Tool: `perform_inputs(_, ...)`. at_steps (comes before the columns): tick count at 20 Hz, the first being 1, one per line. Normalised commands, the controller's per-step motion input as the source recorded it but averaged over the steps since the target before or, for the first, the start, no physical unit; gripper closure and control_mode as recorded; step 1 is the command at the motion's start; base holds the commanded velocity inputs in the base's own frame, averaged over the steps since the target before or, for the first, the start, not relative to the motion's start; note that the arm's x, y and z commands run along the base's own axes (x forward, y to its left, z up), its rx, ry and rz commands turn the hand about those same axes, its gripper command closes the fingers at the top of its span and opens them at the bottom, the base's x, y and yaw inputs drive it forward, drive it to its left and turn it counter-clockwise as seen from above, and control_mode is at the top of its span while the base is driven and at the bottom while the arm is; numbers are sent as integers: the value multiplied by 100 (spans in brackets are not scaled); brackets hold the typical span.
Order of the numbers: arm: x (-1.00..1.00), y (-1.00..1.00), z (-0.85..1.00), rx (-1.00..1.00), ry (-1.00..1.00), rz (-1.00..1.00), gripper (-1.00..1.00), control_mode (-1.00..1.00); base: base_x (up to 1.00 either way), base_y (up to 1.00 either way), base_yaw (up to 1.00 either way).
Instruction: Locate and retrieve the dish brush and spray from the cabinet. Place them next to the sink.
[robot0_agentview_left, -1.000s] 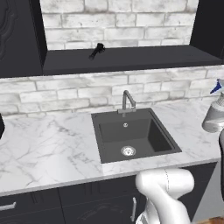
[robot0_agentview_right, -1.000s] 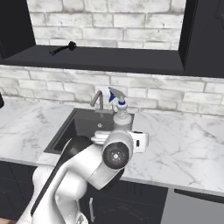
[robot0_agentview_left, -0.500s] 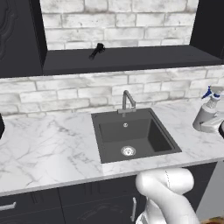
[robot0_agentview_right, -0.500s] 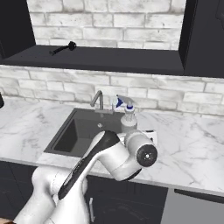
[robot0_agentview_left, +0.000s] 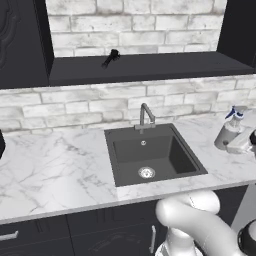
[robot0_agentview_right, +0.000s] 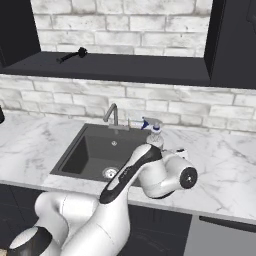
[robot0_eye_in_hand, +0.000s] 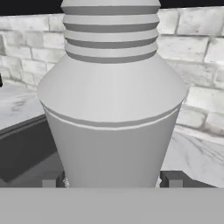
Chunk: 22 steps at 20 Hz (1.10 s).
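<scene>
Up on the wall, the black cabinet (robot0_agentview_left: 145, 65) runs wide above the brick, and its long shelf board carries just one small thing, the dish brush (robot0_agentview_left: 111, 57), lying toward the left end. Below it the white marble surface (robot0_agentview_left: 55, 165) stretches out with the dark square sink (robot0_agentview_left: 152, 155) set into it, faucet (robot0_agentview_left: 145, 114) at the back rim.

To the right of the basin is the spray (robot0_agentview_left: 229, 134), grey body upright, blue-and-white trigger on top, held in the air well above the marble. The tool (robot0_eye_in_hand: 111, 183) is around its lower body: in the hand view the two dark fingertips sit either side of the bottle, right against its sides, so it looks gripped, though I can't quite see contact.

My reading is that the spray's half of the job is still at the carry toward its place beside the sink. The next move calls for keeping hold of the bottle and carrying it on and down to the marble.

For room, the marble right of the bottle is bare and broad; the basin's lip on the left is the edge to mind. After that the brush waits on the shelf, with the side panels well clear of it.
</scene>
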Motion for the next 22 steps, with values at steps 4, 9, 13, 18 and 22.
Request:
perform_inputs(4,58,-13,-53,-6,0,13,100,-100,0,0,0)
perform_inputs(9,55,-5,-52,-8,0,14,100,-100,0,0,0)
perform_inputs(13,54,-6,-48,-8,0,12,100,-100,0,0,0)
perform_inputs(18,56,-7,-46,-7,0,10,100,-100,0,0,0)
perform_inputs(22,60,-8,-43,-6,0,10,100,-100,0,0,0)
